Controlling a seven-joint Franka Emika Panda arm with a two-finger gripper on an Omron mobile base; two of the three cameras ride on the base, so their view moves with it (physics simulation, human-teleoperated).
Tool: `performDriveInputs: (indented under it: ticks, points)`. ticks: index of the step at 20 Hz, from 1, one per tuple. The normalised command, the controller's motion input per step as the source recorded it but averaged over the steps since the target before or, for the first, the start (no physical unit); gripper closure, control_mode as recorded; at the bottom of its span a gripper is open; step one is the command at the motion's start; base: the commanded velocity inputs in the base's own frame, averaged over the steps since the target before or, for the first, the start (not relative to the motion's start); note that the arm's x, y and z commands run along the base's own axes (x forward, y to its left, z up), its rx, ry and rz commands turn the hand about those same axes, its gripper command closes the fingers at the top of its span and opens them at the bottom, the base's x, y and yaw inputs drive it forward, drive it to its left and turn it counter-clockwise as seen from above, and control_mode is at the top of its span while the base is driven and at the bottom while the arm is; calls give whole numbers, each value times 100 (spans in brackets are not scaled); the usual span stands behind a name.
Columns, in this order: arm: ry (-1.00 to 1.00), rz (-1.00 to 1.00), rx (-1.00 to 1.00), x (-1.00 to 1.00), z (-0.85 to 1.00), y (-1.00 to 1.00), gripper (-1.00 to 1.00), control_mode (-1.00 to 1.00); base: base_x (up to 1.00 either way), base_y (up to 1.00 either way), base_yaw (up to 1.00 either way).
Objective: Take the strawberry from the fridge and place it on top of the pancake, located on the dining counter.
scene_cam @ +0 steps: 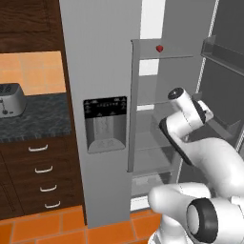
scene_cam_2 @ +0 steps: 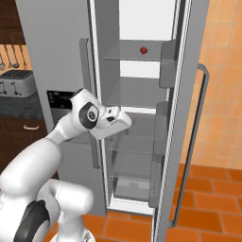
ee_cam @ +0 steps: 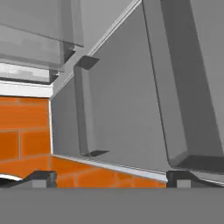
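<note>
1. Strawberry sits alone on an upper glass shelf inside the fridge, whose right door stands swung open.
2. White arm reaches toward the open compartment, well below that shelf.
3. Claw is spread wide with nothing between its tips, facing the door's inner bins and the orange tile floor.
4. Toaster rests on the dark countertop to the left.

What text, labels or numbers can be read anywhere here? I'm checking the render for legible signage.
None can be read.
The black dispenser panel on the fridge carries rows of small pale marks, too small and blurred to read.
The toaster on the wall counter shows no lettering.
</note>
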Motion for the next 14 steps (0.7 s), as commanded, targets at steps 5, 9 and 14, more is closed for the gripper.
performDriveInputs:
  ticks: [5, 9, 14]
  points:
    - [-3, 0, 67, -82, 0, 100, -100, -100, 0, 0, 0]
    - [-16, 11, 24, -98, 60, 54, -100, -100, 0, 0, 0]
    - [0, -2, 1, -100, 69, 66, -100, -100, 0, 0, 0]
